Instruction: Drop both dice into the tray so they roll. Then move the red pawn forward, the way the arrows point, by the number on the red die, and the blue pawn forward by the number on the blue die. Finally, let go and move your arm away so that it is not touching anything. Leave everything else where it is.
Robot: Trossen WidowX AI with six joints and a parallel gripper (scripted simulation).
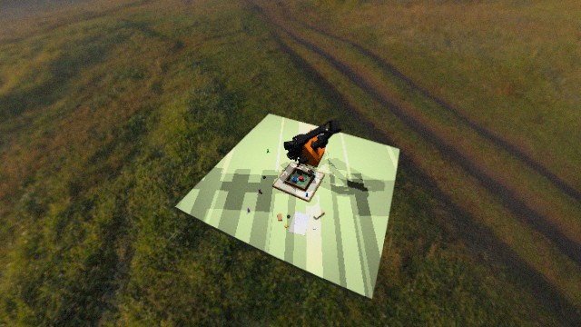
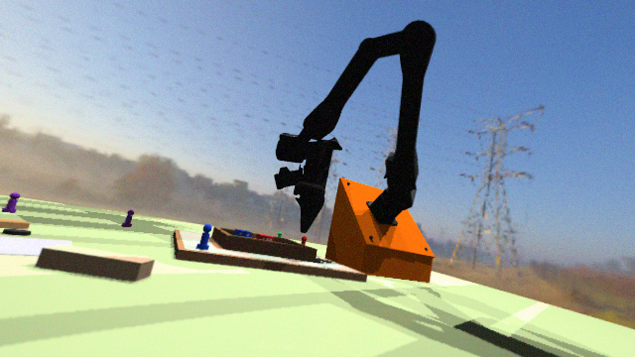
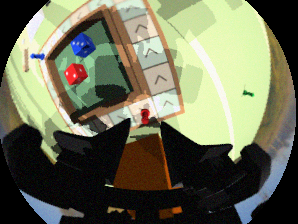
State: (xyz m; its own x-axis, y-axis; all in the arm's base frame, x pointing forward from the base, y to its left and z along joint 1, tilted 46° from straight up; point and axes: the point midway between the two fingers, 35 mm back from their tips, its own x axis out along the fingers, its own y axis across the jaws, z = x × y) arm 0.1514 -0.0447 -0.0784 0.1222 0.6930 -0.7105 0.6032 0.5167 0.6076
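The red pawn (image 2: 304, 241) (image 3: 145, 116) stands on a square beside a corner square of the arrow board (image 2: 342, 274) (image 3: 160, 78). My gripper (image 2: 304, 231) (image 3: 145, 122) is partly open and empty, pointing down just above the red pawn, which shows between the fingertips in the wrist view. The blue die (image 1: 295, 180) (image 3: 83, 45) and red die (image 1: 300, 178) (image 3: 76, 74) lie apart in the tray (image 2: 263, 249); their top pips are too blurred to read surely. The blue pawn (image 1: 307, 194) (image 2: 204, 237) (image 3: 37, 56) stands on the board's far side from my base.
The orange base (image 2: 347, 233) is close behind the board. A green pawn (image 1: 268, 151) (image 3: 248, 93) stands off to the side. Purple pawns (image 1: 260, 192) (image 2: 129, 218), a wooden block (image 1: 319, 214) (image 2: 94, 263) and a white sheet (image 1: 300, 223) are beyond the board.
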